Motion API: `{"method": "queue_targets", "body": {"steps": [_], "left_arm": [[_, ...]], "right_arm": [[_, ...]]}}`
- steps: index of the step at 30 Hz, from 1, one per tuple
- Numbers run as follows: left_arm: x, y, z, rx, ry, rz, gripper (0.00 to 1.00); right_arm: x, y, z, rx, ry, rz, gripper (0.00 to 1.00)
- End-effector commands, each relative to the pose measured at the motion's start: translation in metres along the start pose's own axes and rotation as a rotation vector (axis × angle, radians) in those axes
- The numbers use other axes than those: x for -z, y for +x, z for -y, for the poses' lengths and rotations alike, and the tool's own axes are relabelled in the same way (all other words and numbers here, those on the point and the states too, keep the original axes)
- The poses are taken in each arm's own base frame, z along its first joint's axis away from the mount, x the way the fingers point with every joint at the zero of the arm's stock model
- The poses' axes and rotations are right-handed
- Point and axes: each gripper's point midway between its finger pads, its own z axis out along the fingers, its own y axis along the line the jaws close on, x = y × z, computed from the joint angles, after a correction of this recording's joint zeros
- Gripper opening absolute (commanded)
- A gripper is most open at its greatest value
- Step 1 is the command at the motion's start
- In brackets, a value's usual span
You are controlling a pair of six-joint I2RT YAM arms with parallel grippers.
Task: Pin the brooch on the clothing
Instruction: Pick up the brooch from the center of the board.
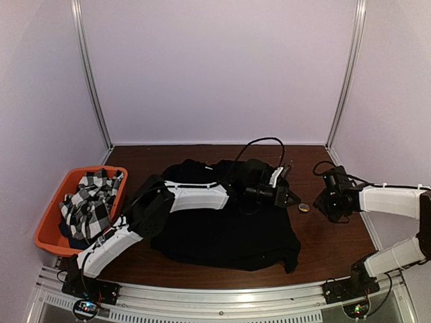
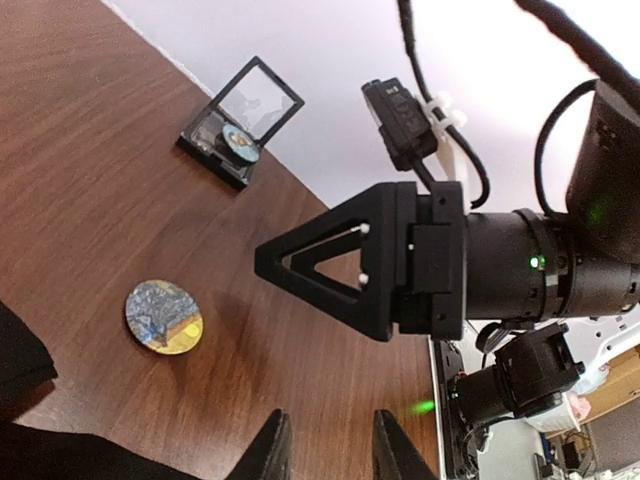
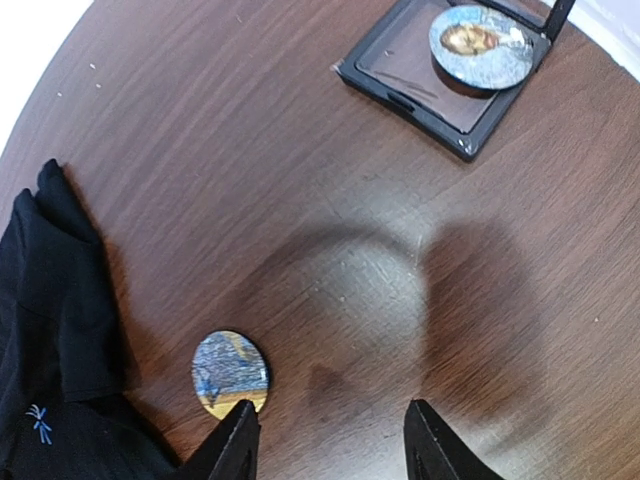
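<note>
From above, the black T-shirt [image 1: 222, 235] lies spread mid-worktop [image 1: 337, 249] under the left arm [image 1: 195, 196]. The brooch [image 1: 304, 208] sits on bare wood at the shirt's 3 o'clock, just beside its edge, between the left hand [image 1: 293, 198] and the right hand [image 1: 319, 204]. At 9 o'clock an orange basket [image 1: 47, 232] holds a checked cloth [image 1: 91, 198].

In the left wrist view the left hand's fingers [image 2: 268, 450] stand a little apart, holding nothing; the brooch lies at 8 o'clock.

In the right wrist view the right hand gapes wide and empty, the brooch just ahead of one fingertip; at 1 o'clock an open case [image 3: 400, 80] holds a second badge [image 3: 480, 35].

Nothing is pinned yet: picking up, carrying and fastening all seem left. No writing is readable.
</note>
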Motion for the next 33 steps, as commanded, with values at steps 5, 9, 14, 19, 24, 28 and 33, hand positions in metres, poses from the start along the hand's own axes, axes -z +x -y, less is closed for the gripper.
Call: {"method": "queue_targets", "body": {"steps": [5, 9, 14, 19, 24, 28, 33], "left_arm": [[-0.013, -0.01, -0.016, 0.138, 0.03, 0.116, 0.31], [-0.008, -0.008, -0.033, 0.196, -0.065, 0.14, 0.36], [0.004, -0.014, -0.031, 0.194, -0.085, 0.189, 0.41], [0.006, -0.01, -0.041, 0.198, -0.13, 0.18, 0.44], [0.007, -0.009, -0.047, 0.21, -0.16, 0.184, 0.42], [0.011, -0.001, -0.062, 0.253, -0.251, 0.16, 0.39], [0.016, 0.006, -0.078, 0.293, -0.355, 0.134, 0.42]], "right_arm": [[-0.009, 0.003, -0.002, 0.009, -0.013, -0.024, 0.53], [-0.007, -0.006, -0.01, 0.03, -0.011, -0.009, 0.53], [-0.017, -0.019, -0.018, 0.07, 0.052, 0.006, 0.54], [-0.037, 0.001, -0.03, 0.066, 0.005, -0.085, 0.56], [-0.043, 0.013, -0.037, 0.031, -0.063, -0.124, 0.57], [-0.05, 0.023, -0.045, 0.033, -0.094, -0.177, 0.57], [-0.063, 0.033, -0.046, 0.045, -0.09, -0.222, 0.57]]}}
